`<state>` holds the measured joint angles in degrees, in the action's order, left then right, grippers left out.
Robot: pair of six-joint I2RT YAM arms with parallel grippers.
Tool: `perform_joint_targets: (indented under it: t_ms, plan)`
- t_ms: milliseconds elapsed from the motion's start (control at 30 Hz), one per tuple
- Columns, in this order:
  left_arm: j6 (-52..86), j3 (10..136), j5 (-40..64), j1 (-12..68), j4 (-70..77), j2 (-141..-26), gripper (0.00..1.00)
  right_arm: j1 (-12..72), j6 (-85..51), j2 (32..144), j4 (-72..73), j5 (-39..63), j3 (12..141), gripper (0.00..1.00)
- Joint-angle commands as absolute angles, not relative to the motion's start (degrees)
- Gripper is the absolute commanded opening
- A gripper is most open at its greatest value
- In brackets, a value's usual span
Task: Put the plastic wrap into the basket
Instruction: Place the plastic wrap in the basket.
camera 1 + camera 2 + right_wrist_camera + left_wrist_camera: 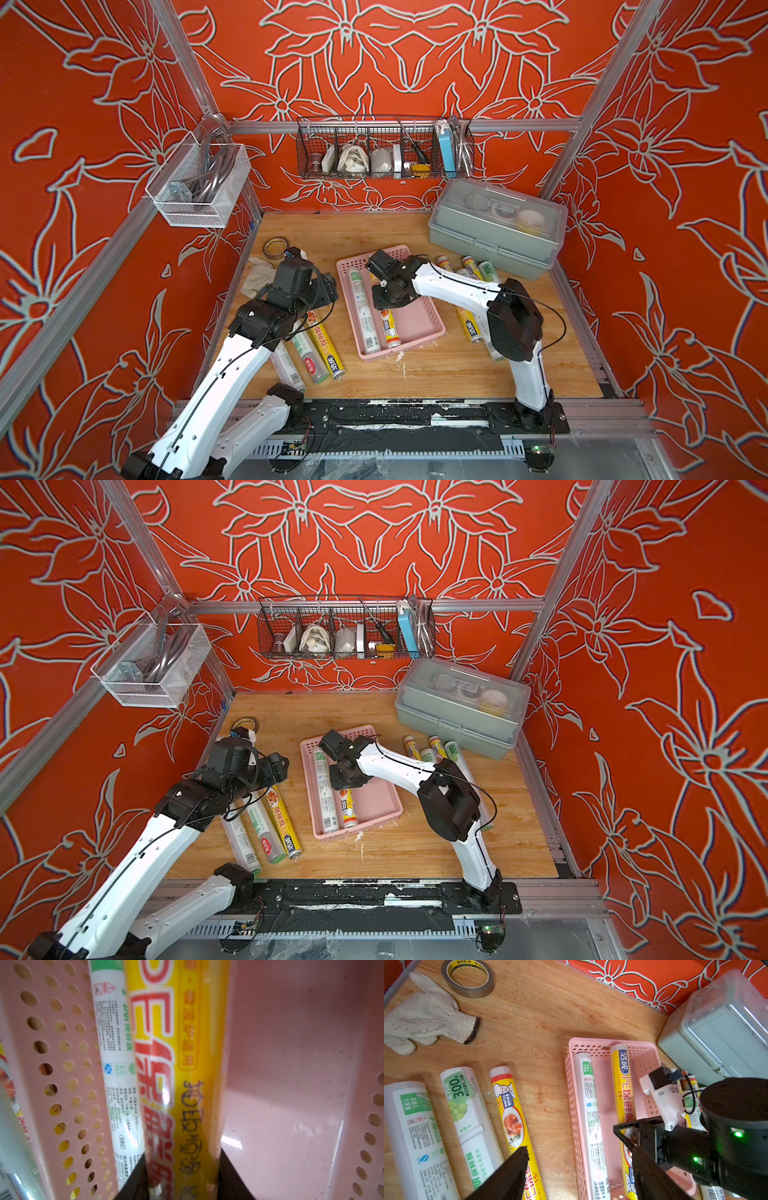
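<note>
My right tool (pixel 182 1184): clamped on yellow roll (pixel 176 1064) in basket (pixel 643 1057).
My left tool (pixel 579 1153): spread wide, empty.
Handling: likely light, stiff, slick; mid-length hold best.

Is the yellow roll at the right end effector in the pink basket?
In: yellow roll lies within the pink basket walls, beside a white roll.

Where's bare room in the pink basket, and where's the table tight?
Free: pink perforated plastic basket's floor between the gripped yellow roll and its right wall; bare wooden table strip at the basket's near end. Crowded: basket's left side by the white-green roll; three rolls beside the left arm; rolls under the right arm.
</note>
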<state>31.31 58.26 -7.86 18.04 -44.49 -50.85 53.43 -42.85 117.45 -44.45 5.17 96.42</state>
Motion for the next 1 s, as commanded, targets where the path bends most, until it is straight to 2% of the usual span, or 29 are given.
perform_joint_targets:
  t_ms: [0,267,333,467,600,967]
  plan:
    - [30.95,58.36,-8.47,17.84,-44.82,-50.27,0.78,54.35,-43.92,119.71,-45.42,5.71,96.89,0.28]
    - [31.04,58.36,-8.26,17.84,-45.07,-50.27,0.78,54.65,-43.18,123.02,-45.8,6.97,98.42,0.3]
    - [31.19,58.52,-8.17,17.84,-45.26,-50.27,0.78,54.76,-43.09,123.13,-45.87,7.03,98.44,0.34]
    - [31.14,58.8,-8.0,17.84,-46.16,-50.76,0.79,54.84,-42.69,122.91,-46.62,6.49,98.94,0.5]
    - [31.24,58.89,-8.53,17.82,-47.12,-50.99,0.78,54.93,-41.8,121.54,-49.34,2.79,99.71,0.6]
    - [31.39,59.33,-8.88,17.82,-48.33,-51.24,0.79,54.93,-39.6,113.86,-51.76,0.11,99.4,0.59]
